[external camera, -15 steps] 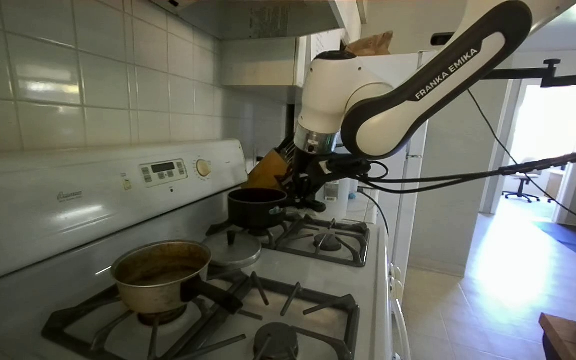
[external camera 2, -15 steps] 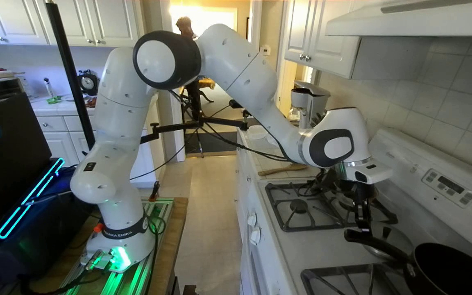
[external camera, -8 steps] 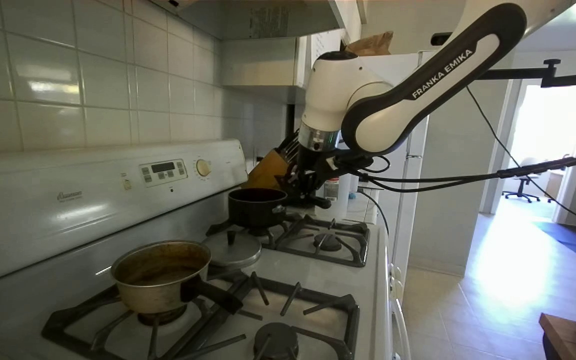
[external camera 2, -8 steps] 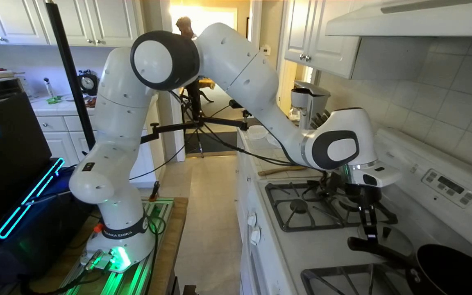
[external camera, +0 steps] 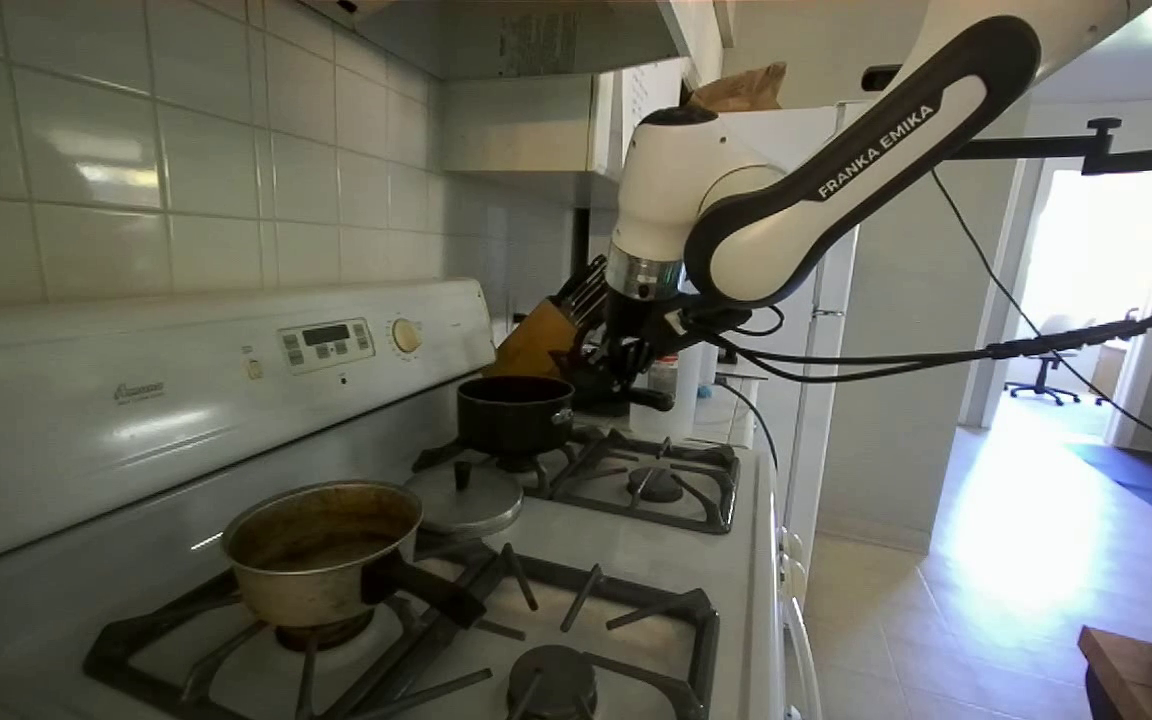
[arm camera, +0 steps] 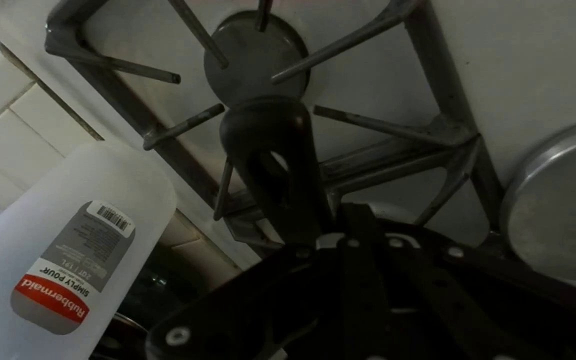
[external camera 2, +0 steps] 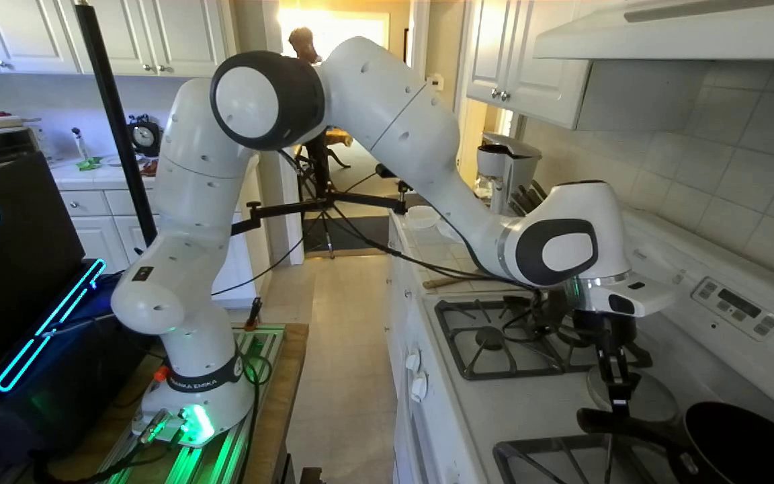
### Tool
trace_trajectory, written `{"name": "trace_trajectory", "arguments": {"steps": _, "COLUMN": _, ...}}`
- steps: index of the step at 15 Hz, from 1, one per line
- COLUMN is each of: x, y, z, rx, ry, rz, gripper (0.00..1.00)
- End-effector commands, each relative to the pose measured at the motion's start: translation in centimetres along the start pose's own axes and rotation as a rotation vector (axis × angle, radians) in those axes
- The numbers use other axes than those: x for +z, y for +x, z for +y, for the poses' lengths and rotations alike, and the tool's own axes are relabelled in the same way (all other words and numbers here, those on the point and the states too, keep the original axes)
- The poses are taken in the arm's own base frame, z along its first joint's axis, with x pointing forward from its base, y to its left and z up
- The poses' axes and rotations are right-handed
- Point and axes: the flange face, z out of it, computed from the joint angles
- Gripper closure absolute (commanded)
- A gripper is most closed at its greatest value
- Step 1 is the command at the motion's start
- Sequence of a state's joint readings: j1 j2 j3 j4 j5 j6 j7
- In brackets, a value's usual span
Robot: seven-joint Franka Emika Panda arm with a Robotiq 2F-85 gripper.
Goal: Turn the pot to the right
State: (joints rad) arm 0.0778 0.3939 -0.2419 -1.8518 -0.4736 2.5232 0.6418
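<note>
The black pot (external camera: 508, 430) is standing on the stove (external camera: 626, 548) just beside the lid (external camera: 464, 505), on the side away from the tan pot (external camera: 321, 595). In an exterior view the frame's edge is cutting off part of the pot's bowl (external camera 2: 750, 437), and its long handle (external camera 2: 642, 431) is crossing before the lid, covering the lid's near edge. In the wrist view the gripper (arm camera: 358, 212) is holding its fingers together, the tips standing between the handle and the lid. They are seeming to touch the handle's lid-facing side, but deep shadow is blurring the contact, and in both exterior views the tips are blending into the dark handle. The gripper's body is hiding the bowl from the wrist camera.

On the handle's side away from the lid, a white jug (arm camera: 73, 255) is standing past the stove's edge on the tiled counter (arm camera: 10, 147); a gap is showing between jug and handle. White stove top is stretching between the lid and a dark grate (arm camera: 435, 70).
</note>
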Motion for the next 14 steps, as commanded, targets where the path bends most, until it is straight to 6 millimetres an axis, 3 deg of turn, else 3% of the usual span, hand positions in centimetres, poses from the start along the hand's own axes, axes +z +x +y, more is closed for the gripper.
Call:
{"name": "trace_trajectory", "arguments": {"steps": 1, "x": 0.8, "y": 1.2, "z": 1.1, "rx": -0.020, "ry": -0.027, "rz": -0.013, "gripper": 1.00}}
{"name": "trace_trajectory", "arguments": {"steps": 14, "x": 2.5, "y": 3.4, "z": 2.7, "rx": -0.006, "ry": -0.079, "rz": -0.026, "gripper": 1.00}}
